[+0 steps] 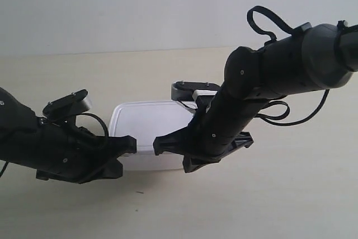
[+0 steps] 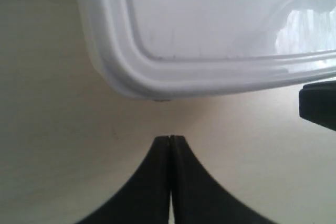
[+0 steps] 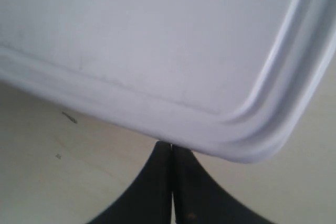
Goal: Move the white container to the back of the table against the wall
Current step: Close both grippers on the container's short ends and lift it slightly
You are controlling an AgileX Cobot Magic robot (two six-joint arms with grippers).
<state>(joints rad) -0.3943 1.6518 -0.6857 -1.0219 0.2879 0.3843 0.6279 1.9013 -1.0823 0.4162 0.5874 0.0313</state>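
Note:
The white container (image 1: 148,122) sits lid-on at the middle of the table (image 1: 291,194), well short of the wall (image 1: 140,4). Both grippers are at its near side. My left gripper (image 2: 169,138), belonging to the arm at the exterior view's left (image 1: 132,144), is shut and empty, a small gap from the container's rounded corner (image 2: 136,85). My right gripper (image 3: 171,144), seen in the exterior view (image 1: 158,144), is shut with its tip touching the lid's rim (image 3: 210,132). The container's far right corner is hidden behind the right arm.
The other gripper's dark tip (image 2: 318,106) shows at the edge of the left wrist view. A few dark specks (image 3: 69,117) mark the pale table. Bare table lies between the container and the wall.

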